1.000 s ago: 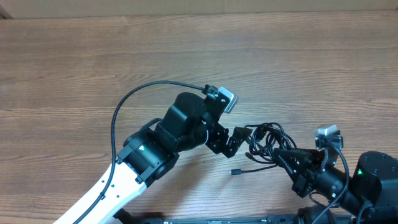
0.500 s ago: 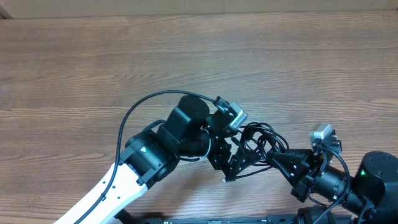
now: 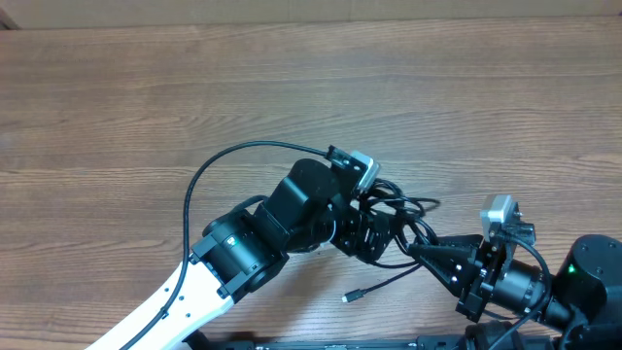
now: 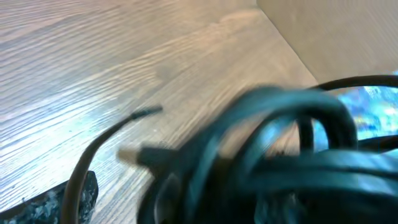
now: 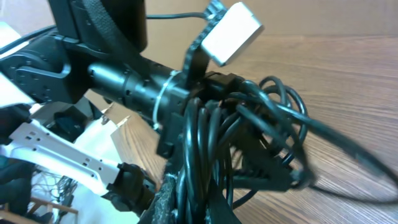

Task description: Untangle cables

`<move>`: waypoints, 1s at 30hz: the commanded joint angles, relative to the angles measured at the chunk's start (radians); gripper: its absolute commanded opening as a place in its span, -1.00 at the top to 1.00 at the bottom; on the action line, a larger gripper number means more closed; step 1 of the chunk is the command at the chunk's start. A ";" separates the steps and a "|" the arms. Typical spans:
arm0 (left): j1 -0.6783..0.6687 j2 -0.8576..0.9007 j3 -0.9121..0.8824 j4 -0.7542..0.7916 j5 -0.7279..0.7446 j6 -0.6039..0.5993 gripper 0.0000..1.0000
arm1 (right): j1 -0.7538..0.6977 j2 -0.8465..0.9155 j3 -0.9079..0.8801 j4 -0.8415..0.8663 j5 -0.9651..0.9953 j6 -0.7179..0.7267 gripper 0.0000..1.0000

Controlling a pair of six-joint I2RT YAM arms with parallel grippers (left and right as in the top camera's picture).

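Tangled cables, left gripper jaws spread wide against the bundle, right gripper pinched shut on its strands.

Left arm, entering at 7 o'clock in the overhead view: white lower link; rounded black joint housings with a small green light; a thick black wire arching to a pale grey camera block on a black bracket. The right wrist view adds what looks like a thin silver band round the black cylindrical wrist. Right arm, at 4 o'clock: all black, green indicator, silver-grey camera housing with thin black leads, and the right gripper, black, tapering to a narrow tip.
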 commanded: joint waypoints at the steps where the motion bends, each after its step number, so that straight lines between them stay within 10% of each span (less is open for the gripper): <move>1: 0.008 0.006 0.014 0.001 -0.214 -0.083 -1.00 | 0.004 -0.011 0.009 0.014 -0.116 -0.005 0.92; 14: 0.204 0.003 0.014 -0.098 -0.327 -0.032 -1.00 | 0.004 -0.011 0.009 -0.023 -0.018 -0.004 0.93; 19: 0.204 0.003 0.014 -0.063 -0.059 0.113 -0.98 | 0.004 -0.011 0.009 -0.076 0.143 0.012 0.93; 25: 0.204 0.003 0.014 -0.014 0.462 0.417 -0.05 | 0.004 -0.011 0.009 -0.079 0.243 0.084 0.92; 30: 0.204 0.003 0.014 -0.002 0.504 0.417 -0.04 | 0.004 -0.011 0.009 -0.101 0.285 0.091 0.92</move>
